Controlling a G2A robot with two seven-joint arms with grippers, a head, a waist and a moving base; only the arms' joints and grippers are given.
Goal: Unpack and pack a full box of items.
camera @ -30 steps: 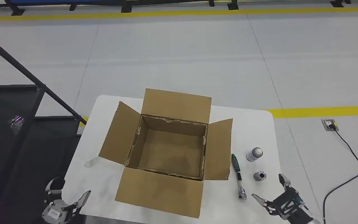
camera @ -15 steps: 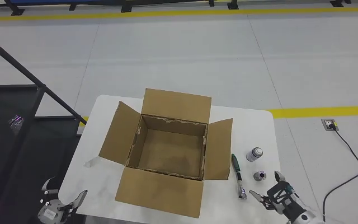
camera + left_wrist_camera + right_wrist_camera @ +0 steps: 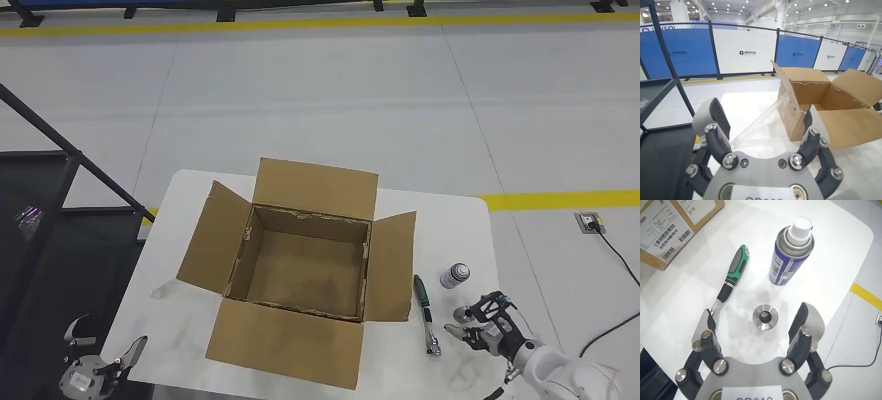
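Observation:
An open cardboard box (image 3: 300, 268) with its flaps spread stands mid-table, its inside bare (image 3: 821, 98). To its right lie a green-handled ratchet (image 3: 424, 305) (image 3: 734, 272), an upright blue spray can (image 3: 455, 276) (image 3: 789, 258) and a small silver metal cone (image 3: 765, 319). My right gripper (image 3: 478, 321) (image 3: 757, 321) hangs open just above the cone, fingers either side of it, partly hiding it from the top view. My left gripper (image 3: 98, 352) (image 3: 764, 113) is open and holds nothing, off the table's front left corner.
The white table (image 3: 440, 215) has free room left of the box and along its front edge. A black rack (image 3: 40, 200) (image 3: 657, 85) stands to the left of the table. A strip of clear tape (image 3: 762, 117) trails from the box's left side.
My right gripper has moved forward and left over the metal cone, now partly covering it in the top view. My left gripper has drifted slightly back and left, away from the table.

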